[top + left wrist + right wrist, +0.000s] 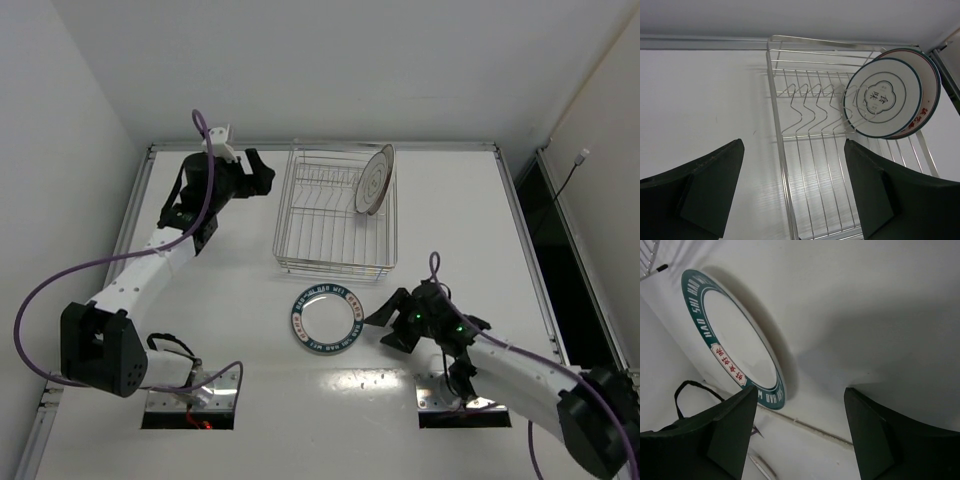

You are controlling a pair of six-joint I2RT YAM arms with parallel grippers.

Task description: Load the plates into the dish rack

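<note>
The dish rack (335, 215), a chrome wire basket, stands at the back middle of the table. Two plates stand upright at its right end (375, 180). In the left wrist view the pale grey plate with the dark centre motif (883, 98) is in front, and a second plate with red rim marks (929, 102) leans behind it. The white plate with the dark blue lettered rim (326, 318) lies flat in front of the rack. My right gripper (382, 332) is open and empty just right of this plate (735, 340). My left gripper (265, 170) hangs open and empty by the rack's left side (810, 150).
Two rectangular cut-outs (190, 410) (465, 410) sit at the near table edge by the arm bases. Purple cables (60, 275) loop off both arms. White walls close in the left and back; a dark gap (545, 215) runs along the right edge.
</note>
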